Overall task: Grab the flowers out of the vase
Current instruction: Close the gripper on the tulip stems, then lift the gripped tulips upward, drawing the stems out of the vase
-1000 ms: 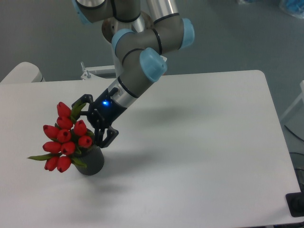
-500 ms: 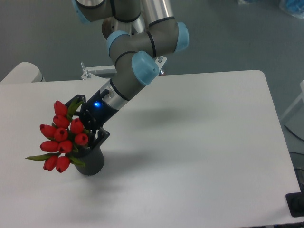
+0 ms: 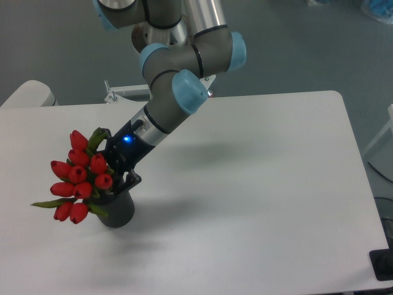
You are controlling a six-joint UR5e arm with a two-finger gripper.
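The vase [image 3: 118,210] is taken as landmark; it stands on the white table [image 3: 258,184], toward that table's left side. The flowers [image 3: 78,179] are seated in the vase mouth and lean up and to the left of it, buds overhanging the vase wall.

The gripper [image 3: 113,178] is placed directly above the vase rim, against the right flank of the bunch. One dark finger is seen just above the rim; the other is hidden behind buds and leaves. Whether the jaws are closed on the stems cannot be told, and how far they stand open cannot be told.

Handling, judged: the bunch is taken to be light, with thin flexible stems and soft buds that could be bruised or knocked askew. The hold is best taken low on the gathered stems, just above the vase mouth, not on the buds. The vase is small and could be dragged or tipped if stems bind in it.

Room: above and right of the vase, open table is available. To its left, the table edge is near; a straight upward lift is favoured.
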